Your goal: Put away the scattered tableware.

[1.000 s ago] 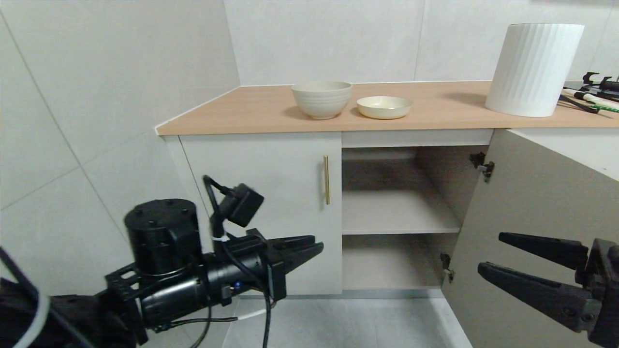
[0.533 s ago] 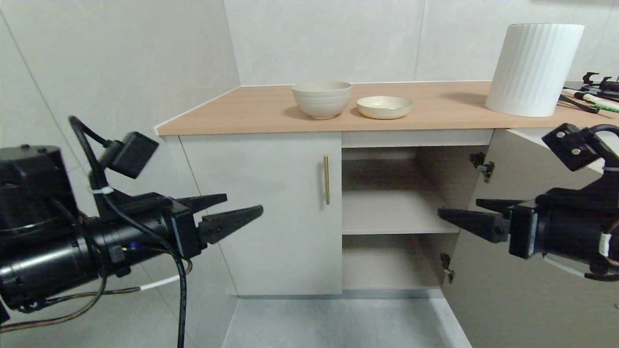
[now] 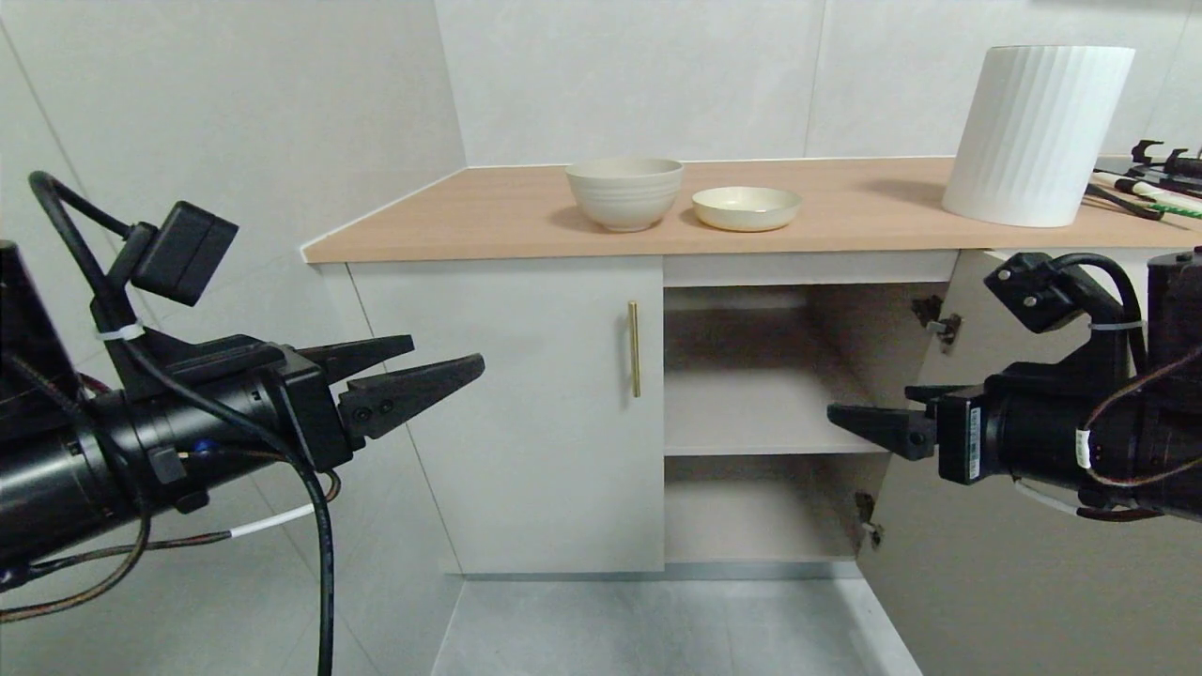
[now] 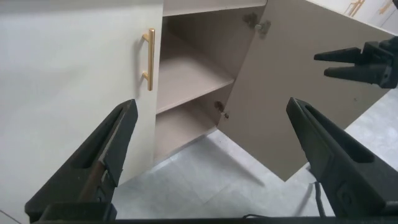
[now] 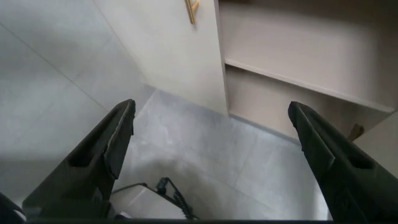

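Observation:
A cream ribbed bowl (image 3: 624,192) and a shallow pale-yellow dish (image 3: 747,207) stand side by side on the wooden countertop (image 3: 451,221). Below them, the cabinet's right door (image 3: 1033,488) is swung open, and bare shelves (image 3: 761,413) show inside. My left gripper (image 3: 449,350) hangs open and holds nothing. It is out in front of the closed left door (image 3: 526,404), well below the counter. The left wrist view shows this gripper (image 4: 211,106) facing the cabinet. My right gripper (image 3: 869,402) is open and holds nothing. It is level with the middle shelf, by the open door. In its own view the right gripper (image 5: 211,106) looks down at the floor and shelves.
A tall white ribbed cylinder (image 3: 1038,136) stands at the counter's right, with several hand tools (image 3: 1146,188) beyond it. The closed door has a brass handle (image 3: 634,349). A tiled wall runs along the left. Grey floor (image 3: 657,629) lies in front of the cabinet.
The left arm has risen from low in the picture. The left gripper moved up and to the left. The right gripper moved leftward to the cabinet opening.

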Robot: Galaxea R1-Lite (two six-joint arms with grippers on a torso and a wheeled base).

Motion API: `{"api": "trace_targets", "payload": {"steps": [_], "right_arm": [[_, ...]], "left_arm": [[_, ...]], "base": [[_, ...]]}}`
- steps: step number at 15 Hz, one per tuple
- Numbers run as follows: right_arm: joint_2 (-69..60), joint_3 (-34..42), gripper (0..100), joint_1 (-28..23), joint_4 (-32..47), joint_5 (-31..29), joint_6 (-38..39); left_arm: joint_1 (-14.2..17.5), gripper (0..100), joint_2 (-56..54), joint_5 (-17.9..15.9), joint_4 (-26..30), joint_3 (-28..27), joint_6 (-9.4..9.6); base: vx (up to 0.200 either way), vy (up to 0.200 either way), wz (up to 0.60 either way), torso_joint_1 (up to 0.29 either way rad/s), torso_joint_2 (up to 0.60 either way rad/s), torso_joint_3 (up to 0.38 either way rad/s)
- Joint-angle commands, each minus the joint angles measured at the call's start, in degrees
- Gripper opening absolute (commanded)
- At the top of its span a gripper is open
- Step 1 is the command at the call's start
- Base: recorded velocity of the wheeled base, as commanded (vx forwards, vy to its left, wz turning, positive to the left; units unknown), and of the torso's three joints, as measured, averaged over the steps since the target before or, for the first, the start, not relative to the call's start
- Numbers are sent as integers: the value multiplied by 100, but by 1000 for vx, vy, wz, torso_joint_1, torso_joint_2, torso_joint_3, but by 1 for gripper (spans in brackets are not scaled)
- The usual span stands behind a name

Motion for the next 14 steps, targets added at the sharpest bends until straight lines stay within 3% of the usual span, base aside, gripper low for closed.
{"api": "trace_targets", "payload": {"steps": [1, 2, 14], "right_arm": [[-2, 37, 100, 2, -8, 8, -31], [7, 37, 100, 2, -8, 8, -22], [-19, 81, 100, 2, -8, 17, -40]], "left_arm": [[3, 100, 12, -4, -8, -13, -1], [12, 100, -6, -4, 1, -22, -1], [91, 100, 47, -4, -8, -30, -19]], "base": [[0, 0, 0, 0, 0, 0], [0, 0, 0, 0, 0, 0], [200, 0, 0, 3, 2, 1]]}}
